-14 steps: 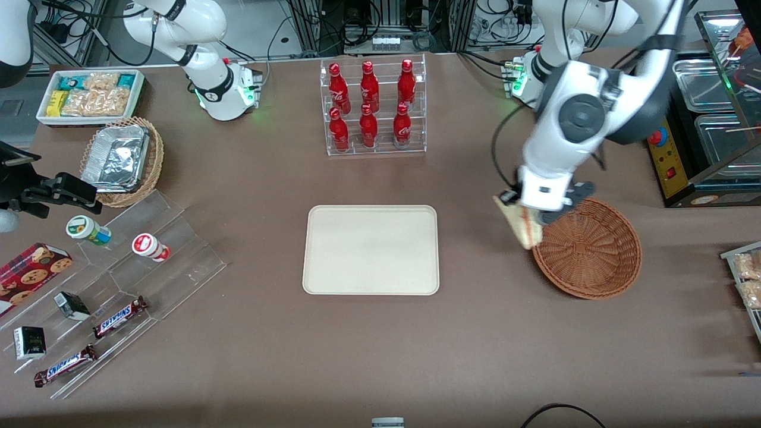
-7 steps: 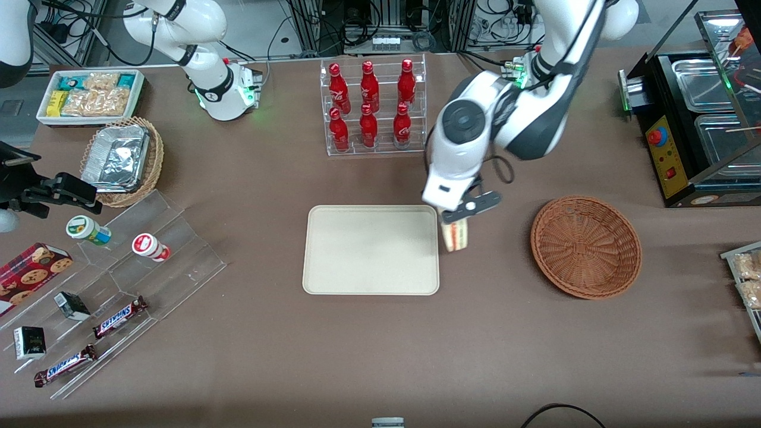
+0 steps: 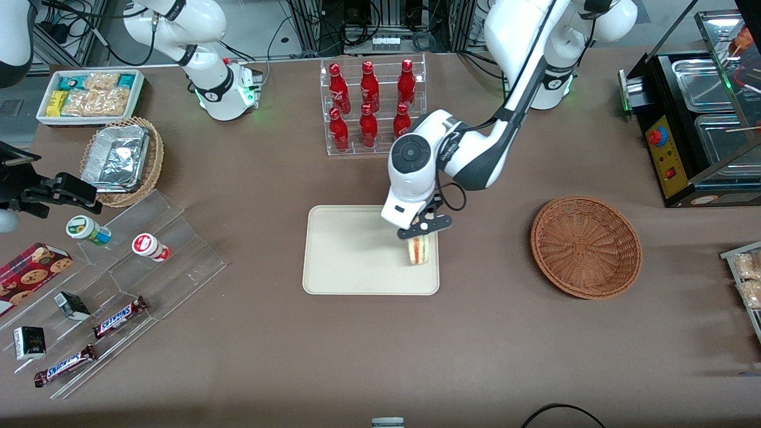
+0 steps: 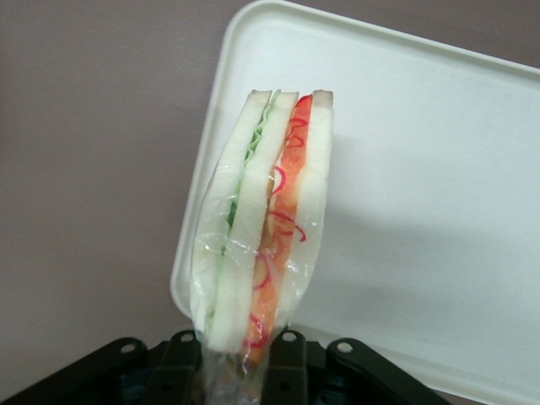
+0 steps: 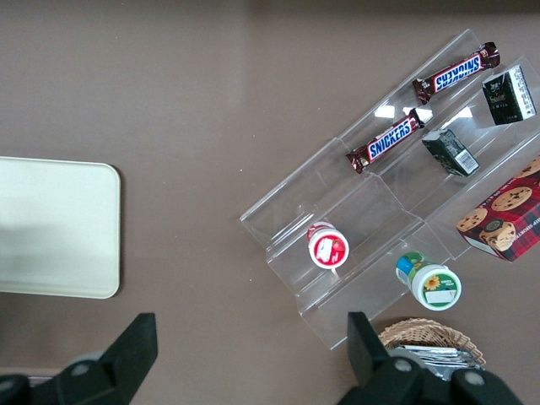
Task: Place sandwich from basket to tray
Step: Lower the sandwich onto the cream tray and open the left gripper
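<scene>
The left arm's gripper [image 3: 421, 233] is shut on the sandwich [image 3: 418, 250], a wrapped wedge of white bread with red, orange and green layers. It holds the sandwich over the cream tray [image 3: 351, 249], above the tray's end nearest the basket. In the left wrist view the sandwich [image 4: 261, 224] stands between the black fingers [image 4: 285, 367] over the tray's rounded corner [image 4: 422, 169]. I cannot tell whether the sandwich touches the tray. The reddish-brown wicker basket [image 3: 585, 246] sits empty toward the working arm's end of the table.
A clear rack of red bottles [image 3: 371, 107] stands farther from the front camera than the tray. A clear stepped stand [image 3: 119, 285] with snacks, a tan basket of foil containers [image 3: 122, 160] and a white bin of packets [image 3: 89, 95] lie toward the parked arm's end.
The gripper carried the sandwich from the basket's rim, across the table, to above the tray's end. The basket stayed in place.
</scene>
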Available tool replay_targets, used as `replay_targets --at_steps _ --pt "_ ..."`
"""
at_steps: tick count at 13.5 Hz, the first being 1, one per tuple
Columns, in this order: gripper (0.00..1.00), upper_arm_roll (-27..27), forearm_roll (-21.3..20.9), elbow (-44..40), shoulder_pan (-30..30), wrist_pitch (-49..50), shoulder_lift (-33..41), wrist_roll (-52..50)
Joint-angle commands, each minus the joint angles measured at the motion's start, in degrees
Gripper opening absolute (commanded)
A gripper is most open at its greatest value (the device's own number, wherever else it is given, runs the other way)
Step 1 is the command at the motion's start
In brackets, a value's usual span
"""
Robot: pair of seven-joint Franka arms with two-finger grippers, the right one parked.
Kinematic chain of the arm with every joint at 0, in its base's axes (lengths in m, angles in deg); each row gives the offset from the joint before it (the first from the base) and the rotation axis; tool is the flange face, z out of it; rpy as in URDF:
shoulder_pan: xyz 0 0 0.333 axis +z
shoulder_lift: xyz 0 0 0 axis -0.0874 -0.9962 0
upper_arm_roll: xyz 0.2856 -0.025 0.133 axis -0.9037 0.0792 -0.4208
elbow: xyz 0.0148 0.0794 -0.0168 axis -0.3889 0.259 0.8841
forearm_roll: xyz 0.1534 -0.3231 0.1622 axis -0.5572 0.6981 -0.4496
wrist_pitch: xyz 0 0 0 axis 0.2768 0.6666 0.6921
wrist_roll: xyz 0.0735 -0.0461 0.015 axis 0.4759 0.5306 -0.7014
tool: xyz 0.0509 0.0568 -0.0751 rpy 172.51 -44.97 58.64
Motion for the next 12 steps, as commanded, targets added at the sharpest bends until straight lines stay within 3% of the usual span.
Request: replay_targets --at_steps 1,12 --pt "0.26 -0.84 -3.22 -1.77 -2.9 -3.09 -3.07 -0.05" --pt "0.29 -1.11 -3.68 -1.5 -2.38 -6.35 -7.2 1.62"
